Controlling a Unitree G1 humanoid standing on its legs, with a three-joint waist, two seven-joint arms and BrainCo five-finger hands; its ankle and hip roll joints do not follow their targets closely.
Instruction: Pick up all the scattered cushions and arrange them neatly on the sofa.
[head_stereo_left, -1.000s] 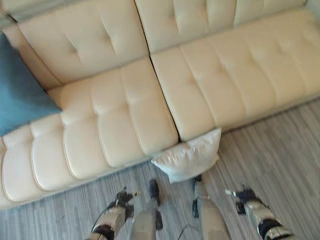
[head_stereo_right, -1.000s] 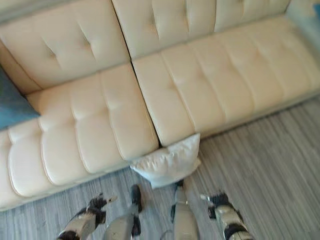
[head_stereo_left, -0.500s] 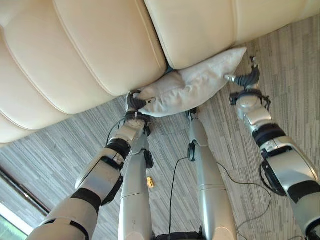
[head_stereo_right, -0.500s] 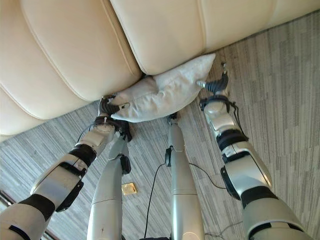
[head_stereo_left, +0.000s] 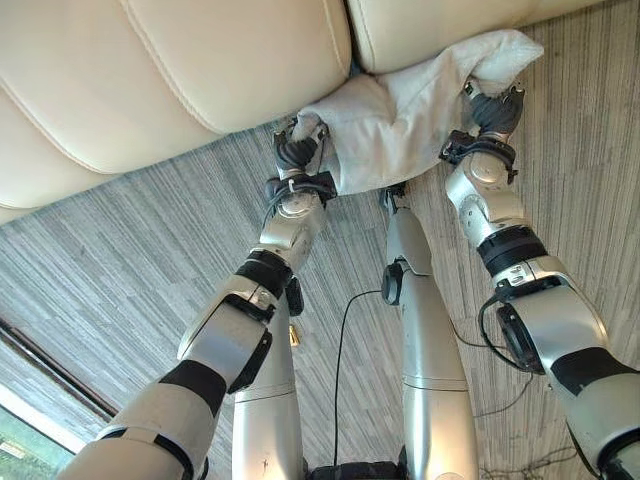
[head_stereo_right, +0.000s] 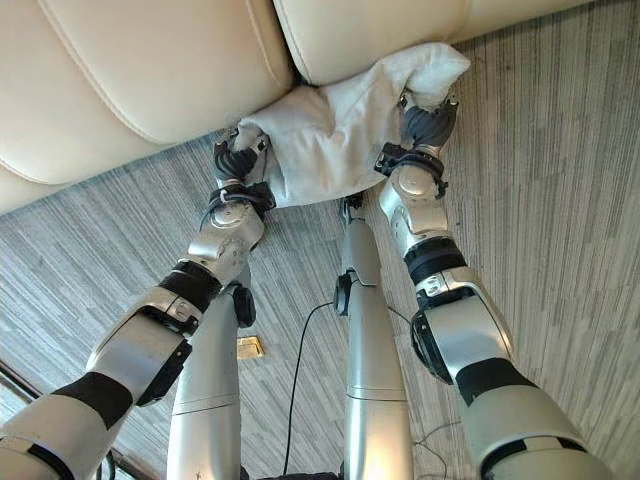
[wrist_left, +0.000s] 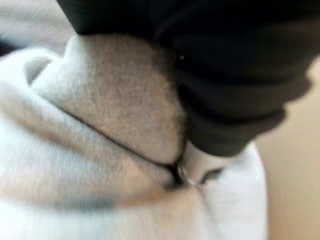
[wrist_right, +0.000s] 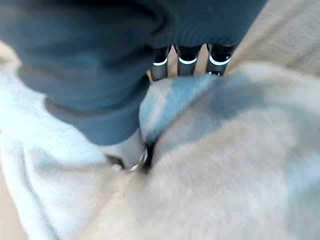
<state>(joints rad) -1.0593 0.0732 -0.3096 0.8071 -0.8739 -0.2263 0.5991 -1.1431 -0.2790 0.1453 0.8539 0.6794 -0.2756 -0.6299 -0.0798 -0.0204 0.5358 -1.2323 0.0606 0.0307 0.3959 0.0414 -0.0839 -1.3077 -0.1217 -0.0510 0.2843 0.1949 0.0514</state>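
Left hand (head_stereo_left: 296, 152) and right hand (head_stereo_left: 487, 107), fingers now curled into opposite ends of the white cushion (head_stereo_left: 400, 115), newly bunched and still resting on the floor (head_stereo_left: 120, 260) below the sofa (head_stereo_left: 180, 70): pickup under way.

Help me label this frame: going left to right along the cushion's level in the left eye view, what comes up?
Left hand gripping one end → white cushion → right hand gripping the other end, with the sofa behind.

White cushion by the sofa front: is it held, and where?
Yes. The white cushion is pinched at opposite ends, left hand and right hand.
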